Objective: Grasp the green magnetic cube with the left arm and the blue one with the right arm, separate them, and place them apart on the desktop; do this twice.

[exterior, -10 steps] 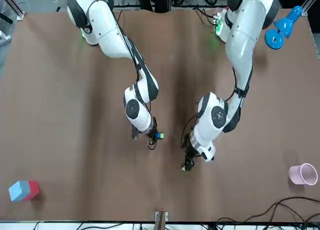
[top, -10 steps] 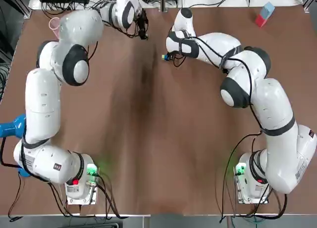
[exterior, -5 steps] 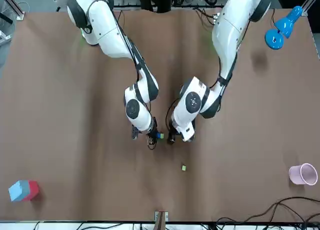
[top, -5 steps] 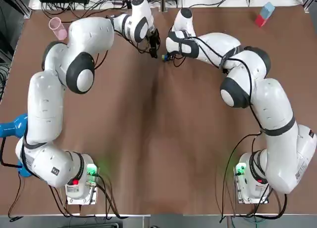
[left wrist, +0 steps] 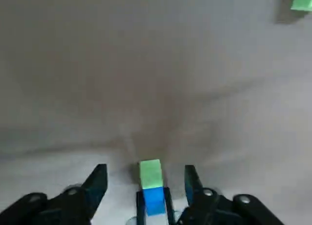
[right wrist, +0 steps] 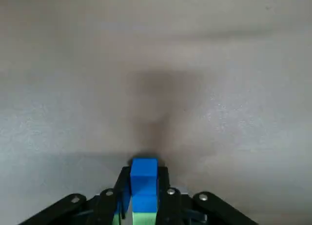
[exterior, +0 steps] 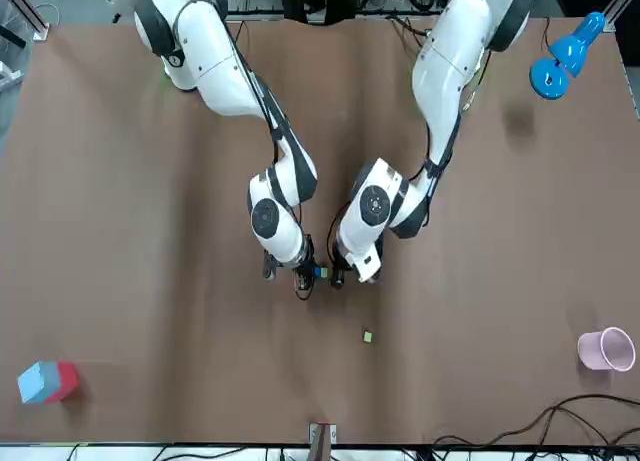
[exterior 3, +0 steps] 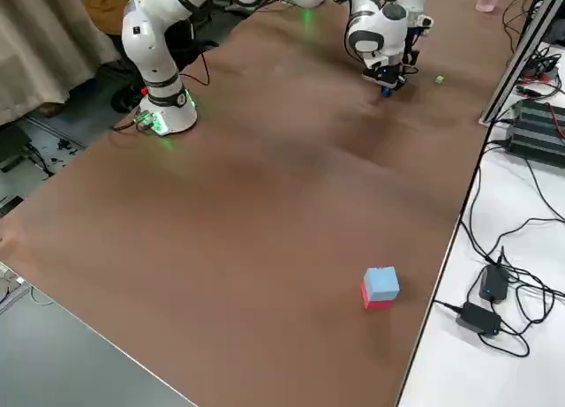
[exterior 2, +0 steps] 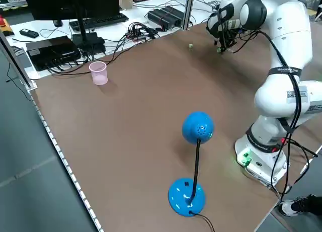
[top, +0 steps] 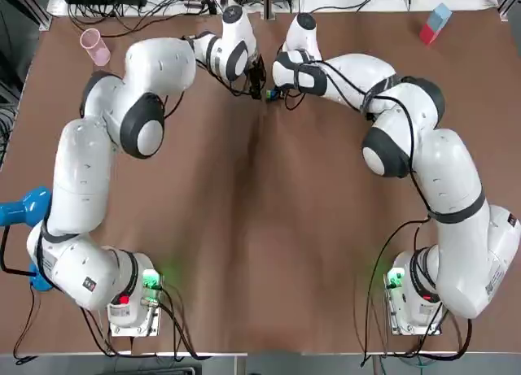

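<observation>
Three magnetic cubes are being shown on the brown table (top: 244, 228): two green and one blue. The blue magnetic cube (right wrist: 144, 169) is being clamped between the closed fingers of the right gripper (right wrist: 144, 181) at the far middle of the table. The green magnetic cube (left wrist: 150, 173) is being carried stuck to the blue one's end. Whether the pair is resting on the table or being held just above it cannot be told. The left gripper (exterior: 338, 278) is being held close in from the left. Its jaws are spread wide, with one finger (left wrist: 99, 181) on either side of the green magnetic cube and a gap left on both sides. Both arms are being held stretched far forward and bent inward, so that the two wrists are being kept close together with the fingertips pointing down. A loose green cube (exterior: 367, 336) is lying alone, farther out and slightly left of the grippers. One pink cup (top: 91, 43) is standing at the far left corner. One light-blue-on-red block stack (top: 434, 23) is standing at the far right corner, and one blue desk lamp (exterior 2: 197, 127) at the left edge, near the left arm's base.
</observation>
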`<state>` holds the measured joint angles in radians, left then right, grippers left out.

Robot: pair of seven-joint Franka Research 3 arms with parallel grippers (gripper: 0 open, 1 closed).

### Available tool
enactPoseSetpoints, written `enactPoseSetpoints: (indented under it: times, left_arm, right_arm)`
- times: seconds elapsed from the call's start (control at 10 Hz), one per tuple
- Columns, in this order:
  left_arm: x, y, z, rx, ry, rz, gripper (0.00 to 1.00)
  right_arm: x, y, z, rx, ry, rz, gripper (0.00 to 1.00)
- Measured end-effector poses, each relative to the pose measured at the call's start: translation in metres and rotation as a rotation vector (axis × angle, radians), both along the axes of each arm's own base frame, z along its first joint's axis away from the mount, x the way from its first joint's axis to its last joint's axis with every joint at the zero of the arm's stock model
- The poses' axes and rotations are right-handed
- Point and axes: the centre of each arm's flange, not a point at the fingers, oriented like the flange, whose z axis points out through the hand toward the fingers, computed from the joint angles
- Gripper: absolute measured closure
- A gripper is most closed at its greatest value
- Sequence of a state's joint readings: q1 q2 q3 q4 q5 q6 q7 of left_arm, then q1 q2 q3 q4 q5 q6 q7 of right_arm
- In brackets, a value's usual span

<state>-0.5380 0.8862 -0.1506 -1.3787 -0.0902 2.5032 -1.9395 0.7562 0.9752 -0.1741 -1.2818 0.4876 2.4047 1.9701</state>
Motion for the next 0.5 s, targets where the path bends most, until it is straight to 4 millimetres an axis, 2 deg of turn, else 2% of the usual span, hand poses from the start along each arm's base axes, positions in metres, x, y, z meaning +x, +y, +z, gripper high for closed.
enactPoseSetpoints:
  times: [0.5]
  left_arm:
    - [-0.006,-0.014,-0.030,-0.021,-0.040,0.052,0.33]
  right_arm:
    - [0.000,0.001,0.000,0.000,0.000,0.002,0.70]
